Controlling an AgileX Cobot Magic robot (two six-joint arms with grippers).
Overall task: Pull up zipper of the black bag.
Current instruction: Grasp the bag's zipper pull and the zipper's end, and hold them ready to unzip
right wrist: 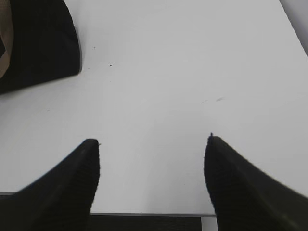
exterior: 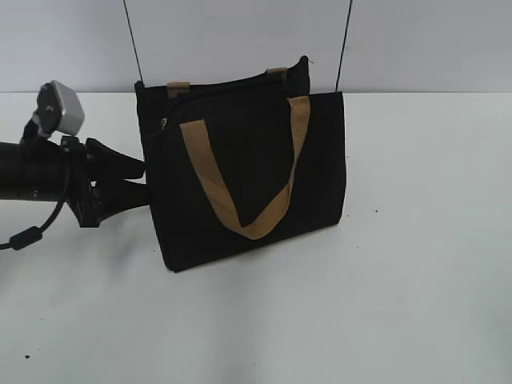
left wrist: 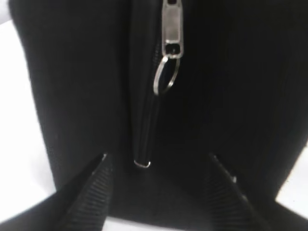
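Note:
The black bag (exterior: pixel 248 172) stands upright on the white table, one tan strap handle (exterior: pixel 240 192) hanging down its front. My left gripper (exterior: pixel 142 178) is open at the bag's left end, fingertips at the fabric. In the left wrist view the open jaws (left wrist: pixel 158 161) straddle the bag's end (left wrist: pixel 72 86), just below the zipper line. The silvery zipper pull tab (left wrist: pixel 172 33) with its ring (left wrist: pixel 166 74) hangs above the jaws, not held. My right gripper (right wrist: pixel 153 144) is open and empty over bare table; it is out of the exterior view. A corner of the bag (right wrist: pixel 41 41) shows at the top left there.
The white table (exterior: pixel 416 264) spreads around the bag. Its near edge (right wrist: pixel 154 214) shows under the right jaws. Two thin black rods (exterior: pixel 132 36) rise behind the bag against the pale wall.

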